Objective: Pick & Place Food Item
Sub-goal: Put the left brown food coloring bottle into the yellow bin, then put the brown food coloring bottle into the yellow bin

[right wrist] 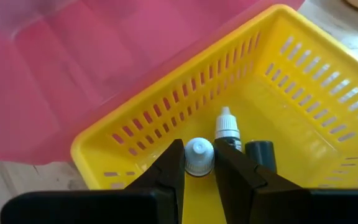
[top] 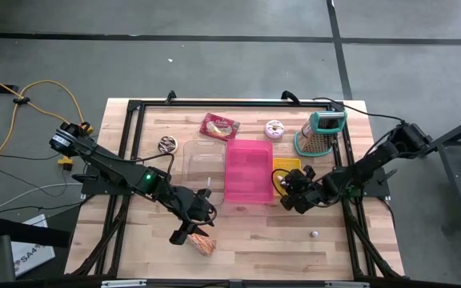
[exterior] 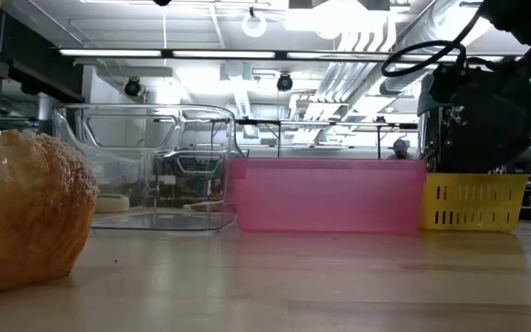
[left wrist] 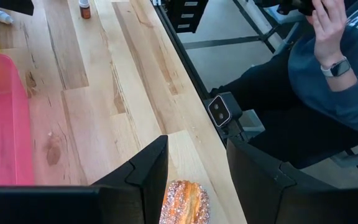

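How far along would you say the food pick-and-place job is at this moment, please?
Two small bottles look placed already. In hand: the left gripper hangs part open above the sugar-crusted brown pastry, which lies on the wooden table near its front edge. The right gripper is over the yellow slotted plastic basket, its fingers closed on a small white-capped bottle. Left to do: let go of the small bottle in the basket.

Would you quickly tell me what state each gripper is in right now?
Left gripper: part open above the pastry, not clamped.
Right gripper: shut on a white cap over the yellow basket.
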You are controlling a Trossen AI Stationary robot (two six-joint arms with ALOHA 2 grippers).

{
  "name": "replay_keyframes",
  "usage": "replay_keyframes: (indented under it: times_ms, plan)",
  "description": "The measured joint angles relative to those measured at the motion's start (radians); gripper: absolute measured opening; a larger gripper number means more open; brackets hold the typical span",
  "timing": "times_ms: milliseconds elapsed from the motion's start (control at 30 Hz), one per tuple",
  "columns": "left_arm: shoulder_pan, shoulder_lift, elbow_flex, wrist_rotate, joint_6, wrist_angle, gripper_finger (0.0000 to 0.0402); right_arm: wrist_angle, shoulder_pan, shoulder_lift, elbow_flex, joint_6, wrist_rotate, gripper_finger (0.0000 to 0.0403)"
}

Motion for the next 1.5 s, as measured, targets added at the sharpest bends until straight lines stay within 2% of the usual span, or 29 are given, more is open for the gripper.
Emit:
replay_keyframes:
  times_ms: [300,733,1033,1167,1500]
  plan:
    - [0.000,0.000,0.000,0.000,0.000,0.000,0.0159,0.000,0.000,0.000,0.000,-0.008,-0.020,0.0064]
    - [0.000,0.000,0.000,0.000,0.000,0.000,0.0159,0.000,0.000,0.000,0.000,-0.004,-0.020,0.0107]
    - [0.000,0.000,0.000,0.000,0.000,0.000,0.0159,0.001,0.000,0.000,0.000,-0.004,-0.018,0.0109]
    - [0.000,0.000,0.000,0.000,0.000,0.000,0.0159,0.011,0.000,-0.003,0.000,-0.008,0.016,0.0109]
    - [0.000,0.000,0.000,0.000,0.000,0.000,0.0159,0.000,0.000,-0.155,0.000,-0.101,0.033,0.0109]
